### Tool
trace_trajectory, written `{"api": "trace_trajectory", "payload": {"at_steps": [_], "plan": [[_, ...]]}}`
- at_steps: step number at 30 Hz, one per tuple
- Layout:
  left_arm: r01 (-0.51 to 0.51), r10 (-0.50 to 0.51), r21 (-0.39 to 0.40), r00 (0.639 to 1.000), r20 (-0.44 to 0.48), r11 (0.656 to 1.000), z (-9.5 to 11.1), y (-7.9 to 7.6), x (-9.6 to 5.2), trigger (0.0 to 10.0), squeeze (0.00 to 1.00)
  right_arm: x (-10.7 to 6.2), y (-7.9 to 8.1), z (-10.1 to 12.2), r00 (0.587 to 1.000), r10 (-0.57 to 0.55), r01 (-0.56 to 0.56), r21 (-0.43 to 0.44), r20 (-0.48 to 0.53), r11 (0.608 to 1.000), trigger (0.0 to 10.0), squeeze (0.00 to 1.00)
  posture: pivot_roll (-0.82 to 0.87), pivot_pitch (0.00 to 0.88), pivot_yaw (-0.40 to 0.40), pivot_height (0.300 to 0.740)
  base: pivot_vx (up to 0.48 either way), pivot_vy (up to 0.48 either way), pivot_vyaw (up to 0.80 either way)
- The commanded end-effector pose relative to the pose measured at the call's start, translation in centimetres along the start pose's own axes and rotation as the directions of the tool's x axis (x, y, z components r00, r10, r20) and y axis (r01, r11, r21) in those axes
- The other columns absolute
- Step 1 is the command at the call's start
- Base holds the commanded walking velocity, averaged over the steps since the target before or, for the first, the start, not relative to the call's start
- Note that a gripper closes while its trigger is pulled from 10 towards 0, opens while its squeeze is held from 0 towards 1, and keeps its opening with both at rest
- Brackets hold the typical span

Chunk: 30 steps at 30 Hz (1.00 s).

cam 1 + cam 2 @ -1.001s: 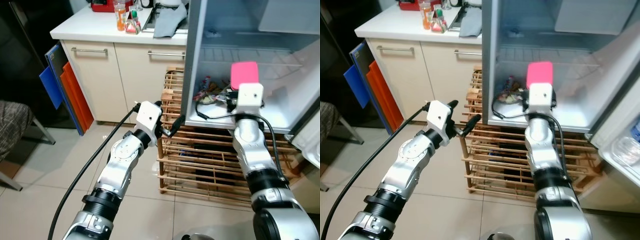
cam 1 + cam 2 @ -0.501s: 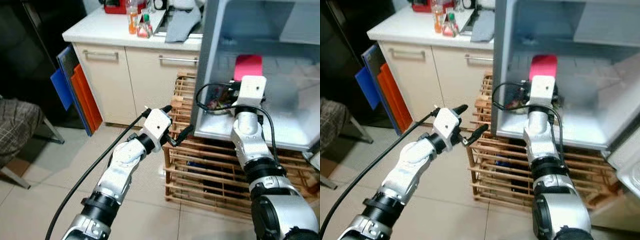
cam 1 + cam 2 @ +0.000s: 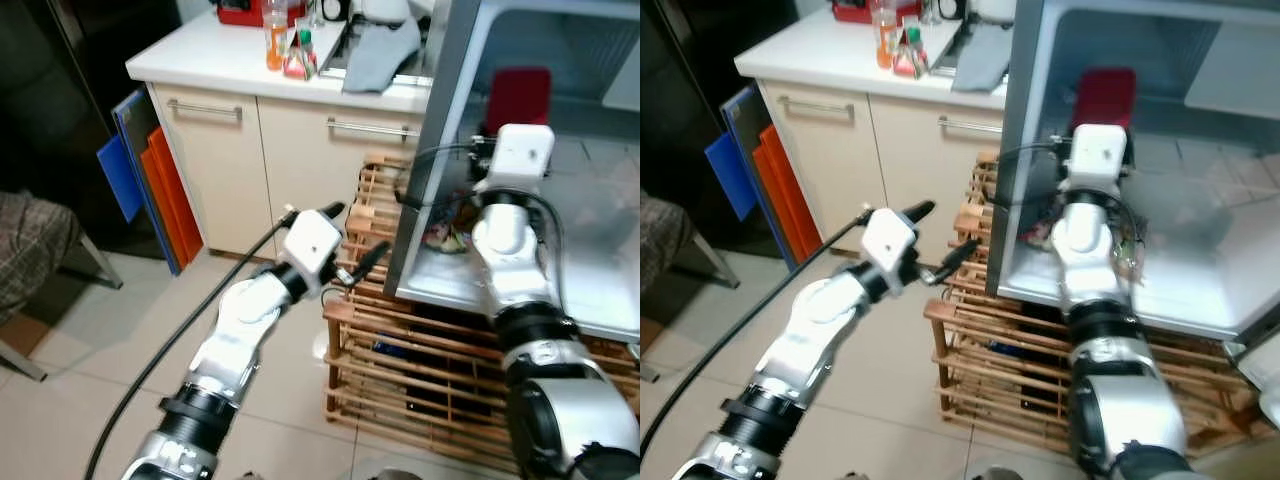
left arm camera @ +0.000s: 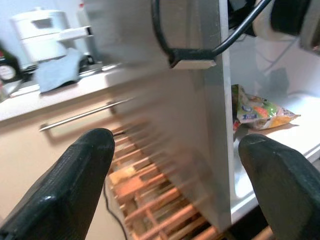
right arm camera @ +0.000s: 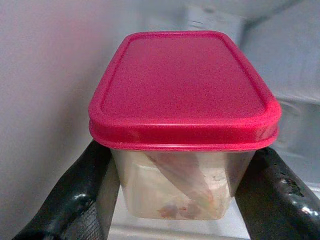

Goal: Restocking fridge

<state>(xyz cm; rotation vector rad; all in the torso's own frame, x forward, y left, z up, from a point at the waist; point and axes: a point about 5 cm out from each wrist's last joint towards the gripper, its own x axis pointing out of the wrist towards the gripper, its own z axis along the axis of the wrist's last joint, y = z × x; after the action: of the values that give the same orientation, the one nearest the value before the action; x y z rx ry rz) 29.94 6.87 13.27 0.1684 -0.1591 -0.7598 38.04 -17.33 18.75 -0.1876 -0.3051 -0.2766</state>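
A clear food container with a pink-red lid (image 5: 182, 95) is held between the two black fingers (image 5: 85, 195) of my right gripper (image 3: 1102, 120), which is shut on it. That arm reaches into the open fridge (image 3: 1180, 250), and the lid (image 3: 519, 96) shows above its white wrist. A colourful snack packet (image 4: 257, 111) lies on the fridge's white floor. My left gripper (image 3: 350, 238) hangs open in the air outside the fridge, near its grey side wall (image 4: 200, 125) and a wooden crate (image 3: 400, 360).
The fridge stands on stacked wooden slat crates (image 3: 990, 370). Left of it is a beige cabinet (image 3: 250, 150) whose counter carries bottles (image 3: 277, 25), a grey cloth (image 3: 385, 50) and a red appliance. Blue and orange boards (image 3: 140, 180) lean beside it. Tiled floor (image 3: 80, 330) lies below.
The camera has moved closer and shifted. My right arm has carried the container deeper into the fridge. The left gripper stays open near the crate.
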Motion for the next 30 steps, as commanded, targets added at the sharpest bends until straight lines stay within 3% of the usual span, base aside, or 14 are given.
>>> {"api": "trace_trajectory", "payload": {"at_steps": [1,11,17,23,30], "plan": [[0.004,-0.004,-0.006,1.0,0.004,1.0,0.2,-0.1,0.0,10.0,0.0,0.8,0.0,1.0,1.0,0.009,-0.009,0.01,0.026,1.0,0.0,0.0,-0.04,0.0,0.018,0.74,0.0,0.0,0.0],[-0.04,0.041,0.007,0.999,-0.026,0.999,-0.1,0.2,-1.3,10.0,0.0,2.5,0.1,1.8,0.999,0.004,-0.002,0.049,-0.034,0.999,0.0,0.0,0.01,0.0,0.001,0.74,0.0,0.0,0.0],[-0.006,0.005,-0.037,1.0,-0.026,0.999,0.4,-0.8,-2.2,10.0,0.0,3.2,1.3,1.5,0.988,0.048,-0.036,0.08,-0.15,0.996,0.0,0.0,0.03,0.0,0.013,0.74,0.0,0.0,0.0],[0.003,-0.007,-0.067,0.999,-0.049,0.998,1.0,-2.1,-4.2,10.0,0.0,3.4,3.2,2.1,0.97,0.091,-0.043,0.206,-0.225,0.978,0.0,0.0,0.12,0.026,0.015,0.74,0.0,0.0,0.0],[-0.043,0.035,-0.089,0.995,-0.091,0.995,1.4,-2.5,-5.8,10.0,0.0,4.5,2.9,3.5,0.968,0.053,0.013,0.259,-0.246,0.966,0.0,0.0,0.18,0.089,0.007,0.74,0.0,0.0,0.0]]}}
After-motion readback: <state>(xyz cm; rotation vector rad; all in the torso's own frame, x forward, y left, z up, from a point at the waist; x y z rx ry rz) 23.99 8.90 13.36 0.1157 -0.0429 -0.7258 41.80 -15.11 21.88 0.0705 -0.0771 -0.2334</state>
